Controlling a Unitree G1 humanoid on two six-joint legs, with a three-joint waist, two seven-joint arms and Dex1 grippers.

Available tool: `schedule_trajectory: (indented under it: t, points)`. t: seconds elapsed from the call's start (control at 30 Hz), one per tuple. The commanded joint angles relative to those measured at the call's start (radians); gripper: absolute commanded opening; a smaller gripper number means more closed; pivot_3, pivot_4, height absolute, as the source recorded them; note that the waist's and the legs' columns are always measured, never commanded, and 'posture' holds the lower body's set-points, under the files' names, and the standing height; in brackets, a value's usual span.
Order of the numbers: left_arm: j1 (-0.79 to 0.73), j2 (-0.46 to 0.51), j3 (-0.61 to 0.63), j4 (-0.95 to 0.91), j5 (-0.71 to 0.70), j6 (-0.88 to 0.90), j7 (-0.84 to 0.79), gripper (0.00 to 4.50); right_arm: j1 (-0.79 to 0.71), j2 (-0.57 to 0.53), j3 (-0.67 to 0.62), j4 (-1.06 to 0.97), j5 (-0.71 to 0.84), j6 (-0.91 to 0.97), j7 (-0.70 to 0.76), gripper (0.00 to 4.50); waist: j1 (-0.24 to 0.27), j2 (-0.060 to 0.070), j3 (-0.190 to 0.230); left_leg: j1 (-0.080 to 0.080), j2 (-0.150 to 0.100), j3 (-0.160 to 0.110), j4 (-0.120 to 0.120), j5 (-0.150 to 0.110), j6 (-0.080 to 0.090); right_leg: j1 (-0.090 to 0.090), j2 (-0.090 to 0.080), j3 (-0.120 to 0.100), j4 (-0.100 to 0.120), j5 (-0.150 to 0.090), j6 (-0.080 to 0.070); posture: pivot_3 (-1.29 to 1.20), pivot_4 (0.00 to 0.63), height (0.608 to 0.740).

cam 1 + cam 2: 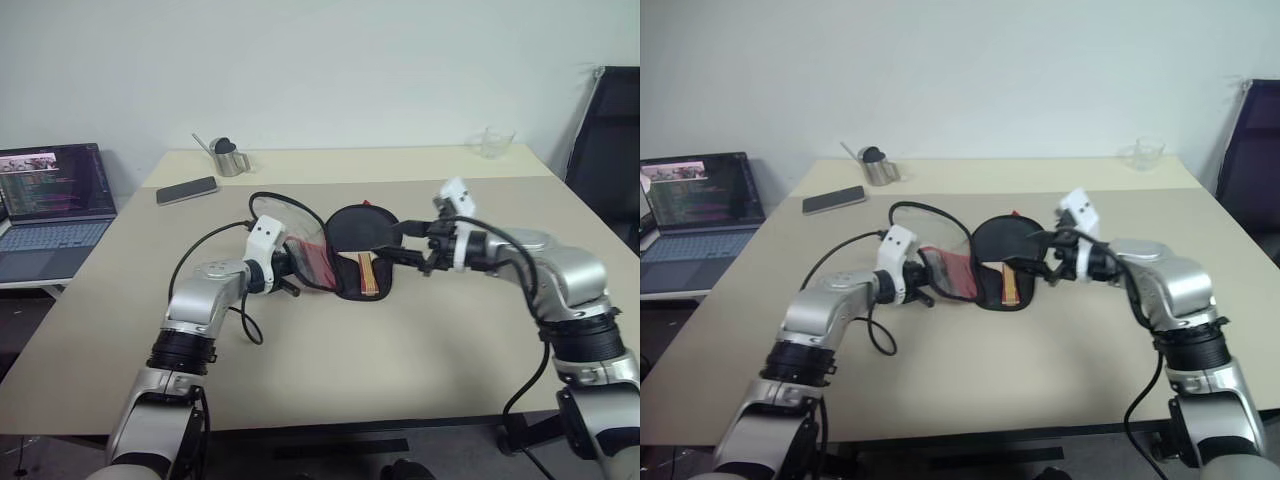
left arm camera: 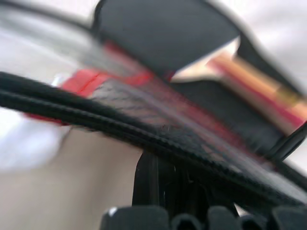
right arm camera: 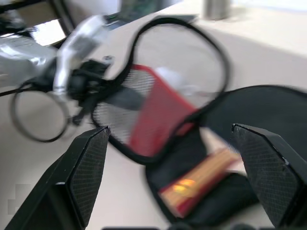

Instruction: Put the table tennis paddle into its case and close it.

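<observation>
The case (image 1: 345,285) lies open in the middle of the table. Its red and mesh flap (image 1: 305,258) is lifted to the left. The table tennis paddle (image 1: 355,228) rests inside, dark blade at the far end and striped handle (image 1: 368,272) pointing toward me. My left gripper (image 1: 293,270) is shut on nothing, its fingers behind the flap. My right gripper (image 1: 405,246) hovers just right of the paddle, open and holding nothing. The right wrist view shows its fingers (image 3: 86,172) spread wide over the handle (image 3: 201,182) and the flap (image 3: 158,110).
A laptop (image 1: 55,205) sits on a low stand left of the table. A phone (image 1: 187,189) and a metal cup (image 1: 230,158) lie at the far left, a clear glass (image 1: 497,141) at the far right. A black chair (image 1: 610,150) stands beyond the right edge.
</observation>
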Motion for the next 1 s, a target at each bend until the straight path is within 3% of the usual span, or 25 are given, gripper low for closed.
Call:
schedule_trajectory:
  t: [0.03,0.23,0.3,0.47,0.63,0.77,1.0]
  points:
    - [-0.079,-0.075,-0.014,-0.041,-0.003,-0.085,0.014,0.06,-0.04,-0.051,-0.078,0.032,-0.019,-0.04,-0.007,4.5,0.006,0.0,0.0,0.0,0.0,0.0,0.0,0.0,0.0,0.0,0.0,0.0,0.0,0.0,0.0,0.0,0.15,0.74]
    - [-0.158,-0.181,-0.023,-0.066,-0.018,-0.086,0.047,0.06,-0.028,-0.087,-0.149,0.055,-0.027,-0.006,-0.065,4.5,0.01,-0.001,0.0,0.001,0.001,0.004,0.0,0.0,0.0,0.0,0.0,0.003,0.0,0.0,0.0,0.0,0.15,0.74]
    - [-0.165,-0.176,-0.042,-0.088,-0.016,-0.064,0.024,0.06,-0.012,-0.087,-0.155,0.035,-0.026,0.009,-0.083,4.5,0.01,-0.001,0.0,0.001,0.001,0.004,0.0,0.0,0.0,0.0,0.001,0.003,0.0,0.0,0.0,0.0,0.15,0.74]
    - [-0.13,-0.014,-0.004,-0.117,-0.023,-0.026,-0.065,0.06,0.012,-0.019,-0.21,0.017,0.013,0.109,-0.189,4.5,-0.009,-0.001,0.0,0.002,0.002,0.006,-0.001,0.0,0.0,0.0,0.001,0.005,0.002,0.0,0.0,0.0,0.15,0.74]
    - [-0.049,0.172,0.096,-0.18,-0.118,-0.013,-0.21,0.06,-0.044,0.204,-0.396,0.152,0.075,0.29,-0.468,4.5,-0.019,-0.001,0.0,0.004,0.003,0.007,0.0,0.0,0.0,0.0,0.002,0.006,0.004,0.001,-0.001,0.0,0.15,0.74]
    - [0.042,0.289,0.15,-0.218,-0.141,0.011,-0.251,0.92,-0.058,0.34,-0.482,0.241,0.095,0.332,-0.6,4.5,-0.012,-0.001,0.0,0.003,0.003,0.006,0.0,0.0,0.0,-0.001,0.002,0.005,0.004,0.001,-0.001,0.0,0.15,0.74]
    - [0.218,0.386,0.204,-0.356,-0.208,0.062,-0.289,3.47,-0.047,0.42,-0.523,0.321,0.11,0.367,-0.671,4.5,-0.004,-0.001,0.0,0.0,0.002,0.004,0.0,0.0,0.0,-0.002,0.001,0.004,0.001,0.001,-0.001,0.0,0.15,0.74]
